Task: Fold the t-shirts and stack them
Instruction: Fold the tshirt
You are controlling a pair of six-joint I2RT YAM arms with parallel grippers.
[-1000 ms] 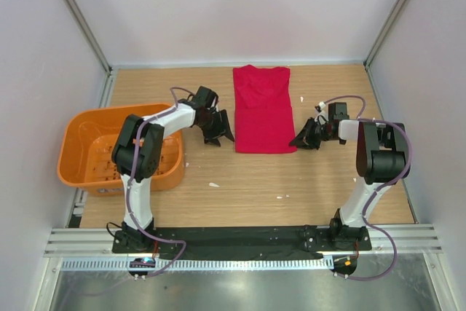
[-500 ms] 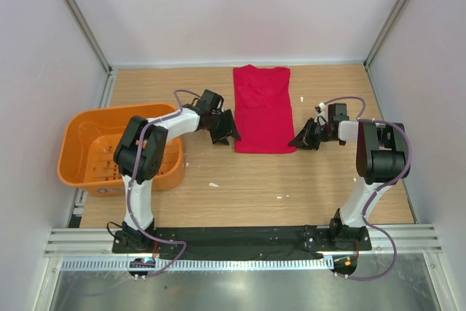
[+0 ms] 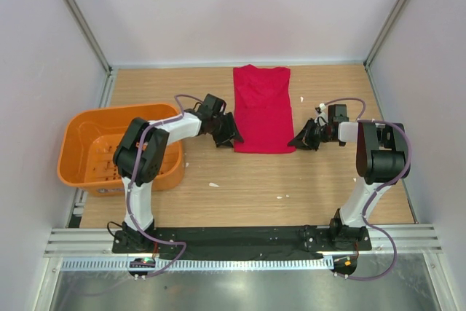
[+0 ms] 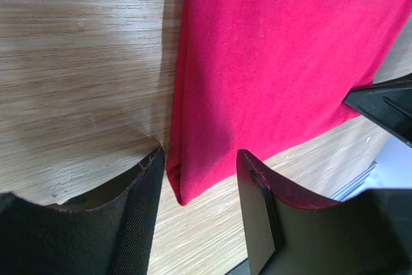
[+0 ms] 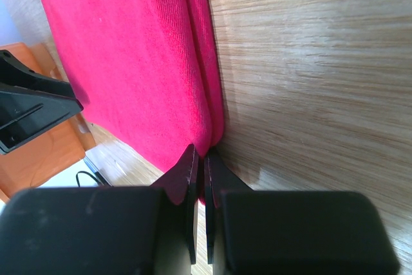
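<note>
Now, t-shirt (image 3: 262, 111) looks soft, limp, light. My right fingers (image 5: 183, 181) pinch its lower-right corner; my left fingers (image 4: 132, 223), half open, straddle the lower-left corner, likely the best hold.

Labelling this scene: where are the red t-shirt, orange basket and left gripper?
red t-shirt (image 3: 262, 111): top view, middle of the cloth.
orange basket (image 3: 91, 147): top view, bare inner floor.
left gripper (image 4: 199, 159): left wrist view, midway between fingertips.
</note>
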